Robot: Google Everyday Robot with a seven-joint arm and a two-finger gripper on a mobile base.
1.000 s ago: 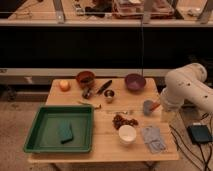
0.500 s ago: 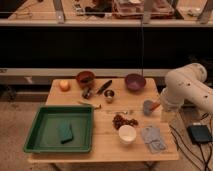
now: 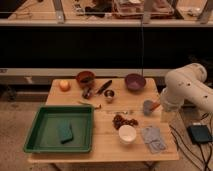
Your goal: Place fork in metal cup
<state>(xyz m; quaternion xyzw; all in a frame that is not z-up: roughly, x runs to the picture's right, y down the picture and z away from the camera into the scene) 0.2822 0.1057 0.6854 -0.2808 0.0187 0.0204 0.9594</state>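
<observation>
The fork (image 3: 119, 112) is a thin silver sliver lying flat near the middle of the wooden table (image 3: 105, 150), just above a dark cluster of grapes (image 3: 124, 120). The metal cup (image 3: 109, 94), small and shiny, stands upright behind it, beside a black-handled knife (image 3: 104, 87). My white arm (image 3: 187, 89) bulks at the table's right edge. The gripper (image 3: 167, 112) hangs below it, pointing down, right of a blue-grey cup (image 3: 148, 106). It is open and holds nothing, well to the right of the fork.
A green tray (image 3: 35, 142) holding a sponge (image 3: 65, 132) fills the left front. An orange (image 3: 64, 85), brown bowl (image 3: 85, 77) and purple bowl (image 3: 134, 81) line the back. A white bowl (image 3: 127, 134) and grey cloth (image 3: 152, 138) lie in front. A pale-handled utensil (image 3: 90, 104) lies left of the fork.
</observation>
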